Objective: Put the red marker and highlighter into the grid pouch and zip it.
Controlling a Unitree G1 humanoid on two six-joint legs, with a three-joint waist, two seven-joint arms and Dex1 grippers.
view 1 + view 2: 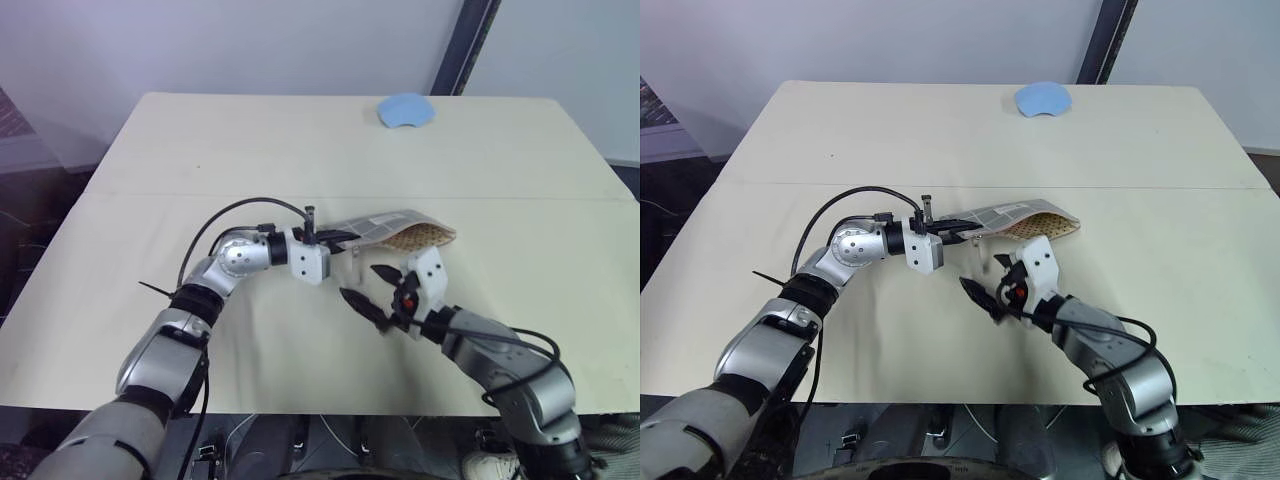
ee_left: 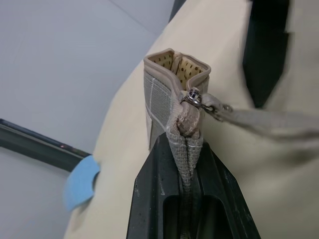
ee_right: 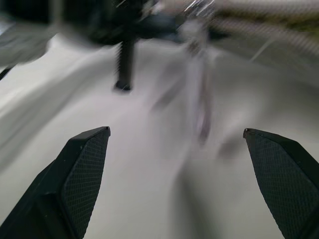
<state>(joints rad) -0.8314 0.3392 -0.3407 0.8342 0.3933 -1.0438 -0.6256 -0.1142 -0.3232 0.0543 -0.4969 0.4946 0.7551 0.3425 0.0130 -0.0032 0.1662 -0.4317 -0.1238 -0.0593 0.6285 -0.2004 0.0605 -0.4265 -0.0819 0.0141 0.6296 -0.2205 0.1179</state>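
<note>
Scene at mid-worktop, with the grid pouch (image 1: 392, 231) as landmark. The pouch is lifted off the cream worktop (image 1: 300, 140) and held roughly level, its grey gridded face upward and its tan dotted lining showing at the end turned away from the left arm. The left pincer (image 1: 335, 238) is clenched on the pouch's near end: in the left wrist view its two black fingers (image 2: 159, 184) press together on the fabric strip at the end of the zipper. In that same view the metal zipper slider (image 2: 193, 98) sits just above the fingertips, and its tan pull cord (image 2: 259, 119) runs out sideways from the pouch; beyond the slider the mouth of the pouch stands open, the lining visible inside. The right pincer (image 1: 368, 288) lies just below and in front of the pouch, apart from it, released, with its fingers (image 3: 82, 169) spread wide and nothing between them. A thin strand hangs from the pouch's underside towards the right pincer; whether it touches the pincer cannot be told. A small blue blob-shaped object (image 1: 405, 110) rests well beyond the pouch, near the far edge of the worktop.
</note>
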